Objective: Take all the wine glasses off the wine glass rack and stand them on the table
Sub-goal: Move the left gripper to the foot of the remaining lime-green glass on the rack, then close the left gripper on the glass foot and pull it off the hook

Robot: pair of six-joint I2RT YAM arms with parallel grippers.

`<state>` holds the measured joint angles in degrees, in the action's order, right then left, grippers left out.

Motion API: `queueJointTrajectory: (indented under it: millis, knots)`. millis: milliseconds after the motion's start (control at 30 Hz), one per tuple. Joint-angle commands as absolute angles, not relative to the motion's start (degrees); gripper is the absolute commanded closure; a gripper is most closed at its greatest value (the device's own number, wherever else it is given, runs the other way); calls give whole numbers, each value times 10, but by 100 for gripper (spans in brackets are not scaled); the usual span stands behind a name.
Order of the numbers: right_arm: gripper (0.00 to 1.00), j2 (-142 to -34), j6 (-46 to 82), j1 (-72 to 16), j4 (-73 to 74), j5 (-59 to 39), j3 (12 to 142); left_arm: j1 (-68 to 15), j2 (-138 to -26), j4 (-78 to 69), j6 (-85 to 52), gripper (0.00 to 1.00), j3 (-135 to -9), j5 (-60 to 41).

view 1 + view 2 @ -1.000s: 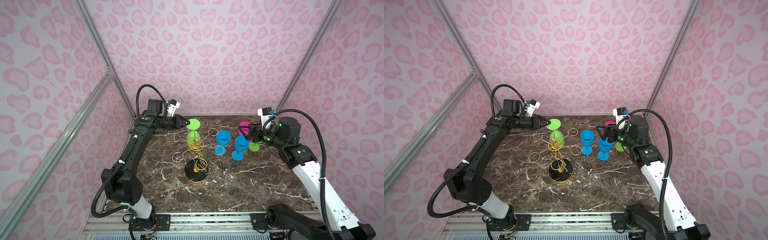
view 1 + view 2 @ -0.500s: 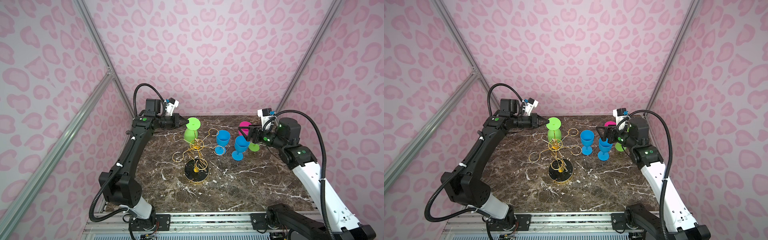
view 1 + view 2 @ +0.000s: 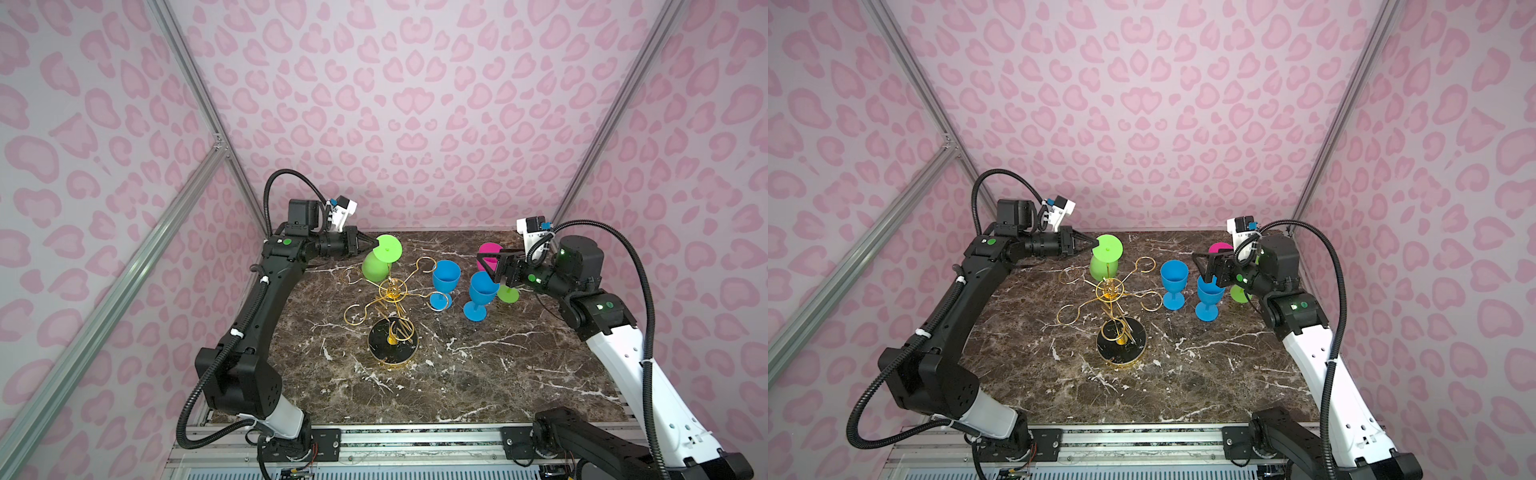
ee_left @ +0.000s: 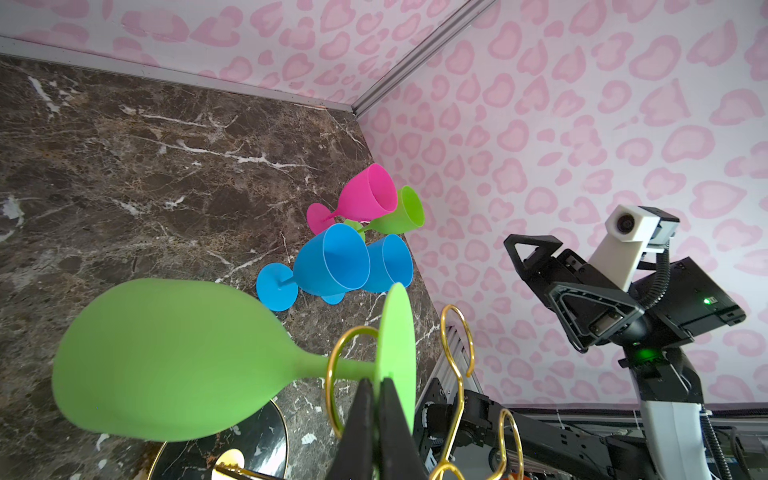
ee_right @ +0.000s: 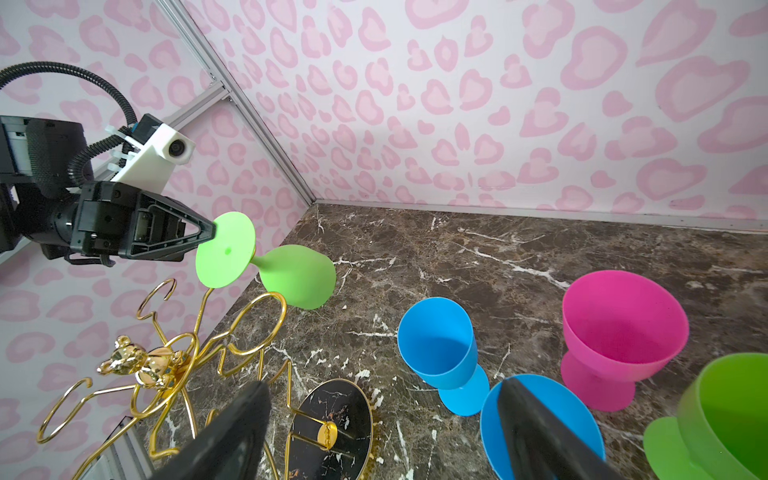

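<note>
Not there yet: left gripper (image 3: 372,246) is clamped on the foot of the lime-green plastic wine glass (image 3: 375,267), but its stem still sits in a loop of the gold wire wine glass rack (image 3: 392,341), and the right gripper (image 3: 496,270) hangs open over a blue plastic goblet (image 3: 481,293).
</note>
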<state>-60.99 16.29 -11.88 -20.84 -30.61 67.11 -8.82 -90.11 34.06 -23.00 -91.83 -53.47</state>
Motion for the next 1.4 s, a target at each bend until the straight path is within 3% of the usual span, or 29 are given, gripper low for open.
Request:
queueJointTrajectory:
  millis: [0, 667, 1367]
  knots:
    - [12, -610, 163, -118, -193, -303, 674, -83, -893, 323, -238, 96, -907, -553]
    - [11, -624, 182, -119, -186, -315, 690, -65, -868, 172, -357, 96, -841, -659]
    - [11, -624, 182, -124, -184, -302, 685, -70, -866, 191, -337, 96, -819, -700]
